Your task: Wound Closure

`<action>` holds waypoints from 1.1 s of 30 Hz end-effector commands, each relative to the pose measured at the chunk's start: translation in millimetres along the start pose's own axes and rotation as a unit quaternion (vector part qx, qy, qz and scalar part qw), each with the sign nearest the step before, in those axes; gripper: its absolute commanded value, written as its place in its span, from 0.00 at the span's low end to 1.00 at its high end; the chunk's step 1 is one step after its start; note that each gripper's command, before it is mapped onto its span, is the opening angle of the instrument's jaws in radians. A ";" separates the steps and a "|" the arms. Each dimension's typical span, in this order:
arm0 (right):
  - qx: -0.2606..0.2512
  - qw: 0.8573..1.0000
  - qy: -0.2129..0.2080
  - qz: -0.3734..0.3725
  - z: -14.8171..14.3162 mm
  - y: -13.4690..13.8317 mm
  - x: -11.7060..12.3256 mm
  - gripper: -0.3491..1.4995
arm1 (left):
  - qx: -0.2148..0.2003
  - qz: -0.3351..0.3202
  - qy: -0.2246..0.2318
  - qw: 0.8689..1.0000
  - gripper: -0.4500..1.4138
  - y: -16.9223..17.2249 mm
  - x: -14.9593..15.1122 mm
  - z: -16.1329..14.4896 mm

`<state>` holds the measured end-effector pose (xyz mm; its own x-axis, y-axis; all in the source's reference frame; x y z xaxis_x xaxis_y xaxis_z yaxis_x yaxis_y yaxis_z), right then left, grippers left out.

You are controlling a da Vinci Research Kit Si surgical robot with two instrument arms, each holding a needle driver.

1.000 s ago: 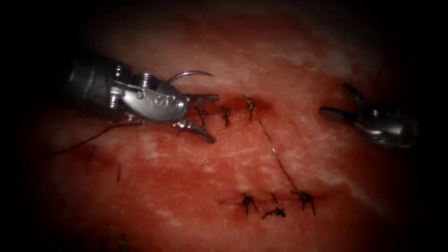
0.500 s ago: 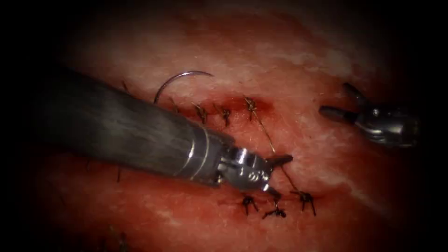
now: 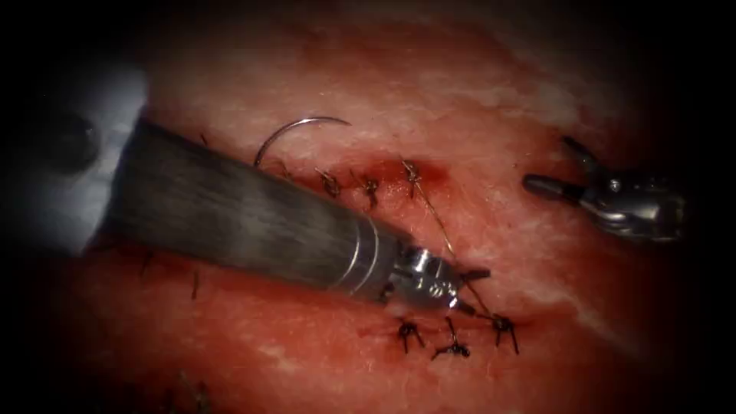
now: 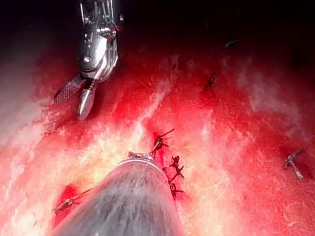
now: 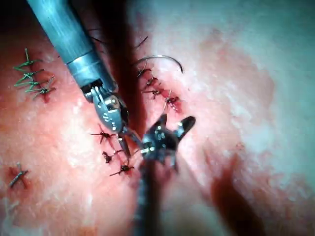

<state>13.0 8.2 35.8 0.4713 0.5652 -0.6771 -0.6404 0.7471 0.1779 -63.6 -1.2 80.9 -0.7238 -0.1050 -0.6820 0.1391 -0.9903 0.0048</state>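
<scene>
Red tissue (image 3: pixel 537 253), needle (image 3: pixel 295 130) free (base behind left shaft (image 3: pixel 238 218)).

- The left claw (image 3: pixel 469 290) moves away from the needle, down toward the lower row of knots (image 3: pixel 452 337).
- Its open tips now sit around the thread (image 3: pixel 437 222), closer together than before.
- The needle still lies free on the tissue (image 3: pixel 537 268).

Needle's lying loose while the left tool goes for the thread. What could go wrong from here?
1. The needle lies free on the tissue, held by neither tool; a pull on the thread could drag or flip it.
2. The left tool straddles the thread with open jaws beside tied stitches; closing could catch a knot.
3. The right tool is open and far off, giving no counter-hold.
</scene>
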 end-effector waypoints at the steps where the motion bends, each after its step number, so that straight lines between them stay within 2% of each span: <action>1: 0.002 1.000 0.000 0.000 0.3 -0.9 -0.5 0.87 | -0.002 0.002 0.002 1.000 0.23 0.7 0.1 1.0; 10: 0.001 1.000 0.000 0.000 0.5 -1.1 -0.4 0.87 | -0.004 0.014 0.004 1.000 0.23 1.1 0.1 2.8; 13: 0.000 1.000 0.000 0.000 0.5 -1.1 -0.4 0.87 | -0.007 0.021 0.006 1.000 0.11 1.4 -0.3 2.8; 14: 0.000 1.000 0.000 0.000 0.5 -1.1 -0.4 0.87 | -0.008 0.022 0.007 1.000 0.01 1.4 -0.3 2.6; 19: 0.003 1.000 0.001 0.000 0.7 -1.1 -0.6 0.87 | -0.001 0.015 0.009 1.000 0.00 0.8 0.1 0.1; 23: 0.050 0.998 0.043 -0.009 1.4 -0.7 -1.0 0.85 | 0.017 0.009 0.028 0.999 0.00 -0.4 0.8 -2.8; 26: 0.112 0.986 0.098 -0.077 2.5 -0.4 -1.9 0.77 | 0.024 0.004 0.038 0.999 0.00 -1.2 1.2 -4.8; 28: 0.140 0.970 0.125 -0.155 3.6 -0.4 -2.5 0.76 | 0.028 0.001 0.043 0.999 0.00 -1.7 1.3 -6.1; 29: 0.161 0.954 0.148 -0.204 4.6 -0.7 -3.0 0.79 | 0.028 0.000 0.045 0.999 0.00 -1.9 1.3 -6.9; 33: 0.198 0.920 0.190 -0.279 6.9 -3.0 -4.2 0.89 | 0.031 -0.002 0.046 0.998 0.00 -2.1 1.4 -8.3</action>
<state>16.3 6.7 42.6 0.3669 -0.0652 -0.9280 -0.0459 0.9950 -0.0881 -58.7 2.1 73.3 -0.6590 -0.0947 -0.7462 0.0904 -0.9948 0.0463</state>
